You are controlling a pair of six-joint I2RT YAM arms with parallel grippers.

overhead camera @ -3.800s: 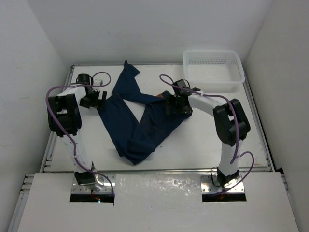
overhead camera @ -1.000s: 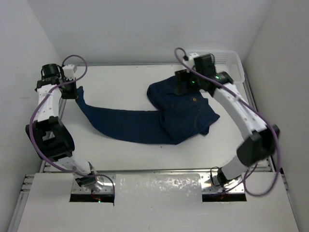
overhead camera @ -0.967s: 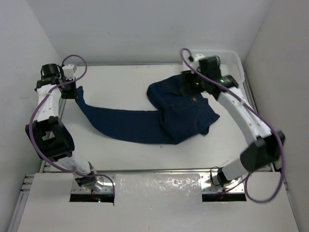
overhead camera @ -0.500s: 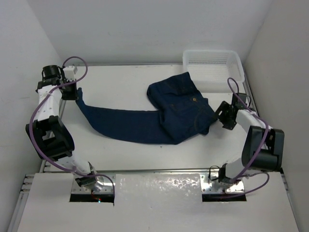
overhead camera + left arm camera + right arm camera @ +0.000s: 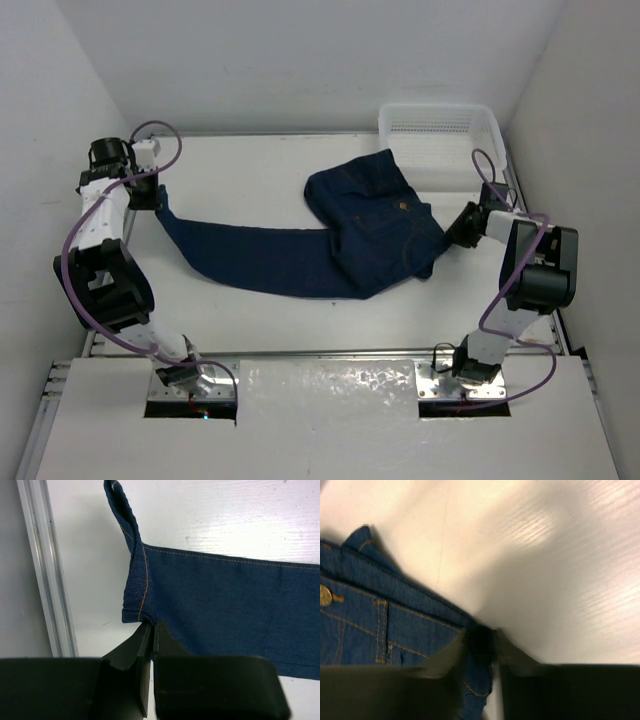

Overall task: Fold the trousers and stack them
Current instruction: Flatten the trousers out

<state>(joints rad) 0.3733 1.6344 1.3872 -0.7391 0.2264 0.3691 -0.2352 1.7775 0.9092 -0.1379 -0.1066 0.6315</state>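
From above, the trousers (image 5: 330, 250) lie mid-worktop (image 5: 250, 160), waist toward 2 o'clock and a leg stretched to 9 o'clock. A basket (image 5: 440, 130) sits at 1 o'clock. The left wrist view shows the left gripper (image 5: 151, 626) with its jaws pinching the hem corner. The blurred right wrist view shows the right gripper (image 5: 482, 640) with its jaws closing on the waist edge.

Matt denim trousers (image 5: 380, 230) on a smooth white table (image 5: 250, 170).

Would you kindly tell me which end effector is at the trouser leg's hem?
The left end effector, closed on the trousers at the hem; the right end effector is at the waistband.
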